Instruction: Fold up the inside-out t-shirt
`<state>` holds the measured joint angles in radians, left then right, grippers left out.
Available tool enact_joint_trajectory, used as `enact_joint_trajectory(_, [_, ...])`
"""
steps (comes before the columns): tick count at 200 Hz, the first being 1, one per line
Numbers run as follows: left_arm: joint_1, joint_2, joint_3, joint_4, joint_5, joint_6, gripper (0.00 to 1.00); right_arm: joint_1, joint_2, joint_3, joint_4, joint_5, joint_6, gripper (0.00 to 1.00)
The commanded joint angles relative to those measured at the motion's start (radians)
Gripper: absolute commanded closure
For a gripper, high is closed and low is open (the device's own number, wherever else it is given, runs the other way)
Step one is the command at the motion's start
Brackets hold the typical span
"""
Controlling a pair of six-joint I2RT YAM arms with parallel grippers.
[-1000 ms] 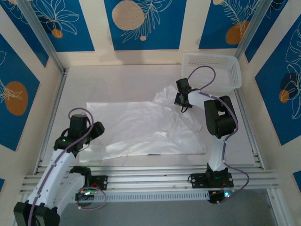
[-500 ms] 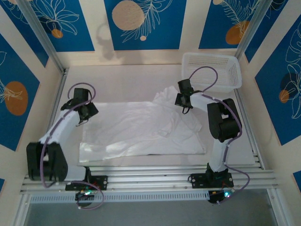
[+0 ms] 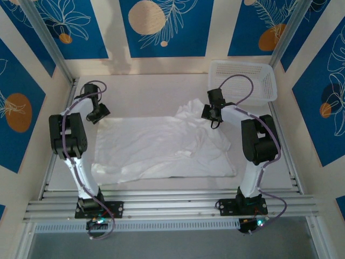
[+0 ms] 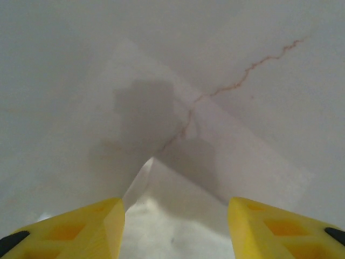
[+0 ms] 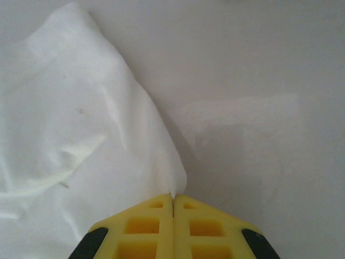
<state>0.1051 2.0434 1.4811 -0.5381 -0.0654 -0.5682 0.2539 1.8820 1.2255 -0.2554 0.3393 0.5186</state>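
Top external view: the counter point(image 3: 151, 89) carries the inside-out t-shirt point(image 3: 161, 145), spread mostly flat across its middle, with the far right part bunched and raised. A white mesh basket point(image 3: 242, 80) stands at the far right corner, near the cloth but apart from it. Right gripper point(image 3: 211, 114): clenched on the shirt's far right edge, with cloth pinched between its closed fingers. Left gripper point(image 3: 102, 112): released, its fingers apart either side of the far left corner — no grasp. Step in hand, as judged: securing both far corners before the first fold. The next move calls for the left gripper to close on its corner — then both carry the far edge toward the near one.
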Motion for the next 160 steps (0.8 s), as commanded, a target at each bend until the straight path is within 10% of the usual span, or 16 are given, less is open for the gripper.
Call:
enact_joint_trajectory(1, [0.017, 0.044, 0.059, -0.021, 0.038, 0.02, 0.53, -0.002, -0.047, -0.014, -0.011, -0.026, -0.019, 1.0])
enact_joint_trajectory(58, [0.043, 0.061, 0.067, -0.038, 0.052, 0.021, 1.0, -0.006, -0.02, -0.007, -0.028, -0.011, -0.007, 1.0])
enact_joint_trajectory(160, [0.076, -0.069, -0.021, -0.042, 0.126, 0.035, 1.0, -0.071, -0.056, -0.037, -0.031, 0.029, 0.025, 1.0])
